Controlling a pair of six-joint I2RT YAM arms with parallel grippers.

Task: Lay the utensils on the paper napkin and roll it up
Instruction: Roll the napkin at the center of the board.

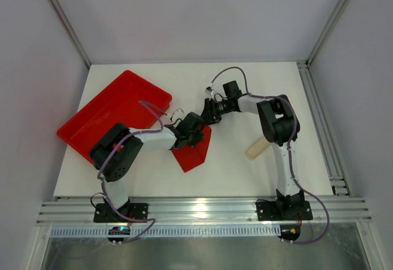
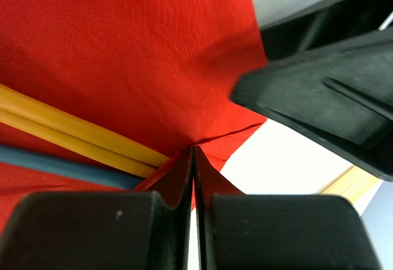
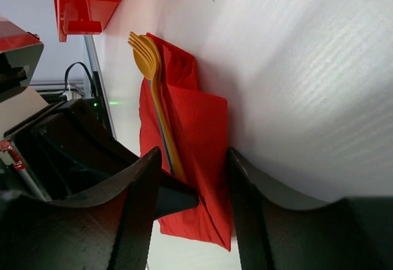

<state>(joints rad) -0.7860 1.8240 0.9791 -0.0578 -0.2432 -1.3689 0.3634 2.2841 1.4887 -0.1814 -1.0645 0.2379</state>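
Note:
The red paper napkin (image 1: 191, 154) lies partly folded on the white table, just right of the tray. A yellow fork (image 3: 147, 55) and a blue handle (image 2: 55, 162) lie inside its fold, and the fork's tines stick out. My left gripper (image 1: 195, 130) is shut on a pinched-up edge of the napkin (image 2: 153, 49); its fingertips (image 2: 184, 178) grip red paper. My right gripper (image 1: 207, 115) is open, and in its wrist view (image 3: 196, 165) its fingers straddle the napkin's near end (image 3: 199, 129). A pale tan stick (image 1: 258, 148) lies alone on the table under the right arm.
A large rigid red tray (image 1: 104, 113) sits at the left, close to the left arm. The two grippers are nearly touching over the napkin. White walls and metal rails enclose the table.

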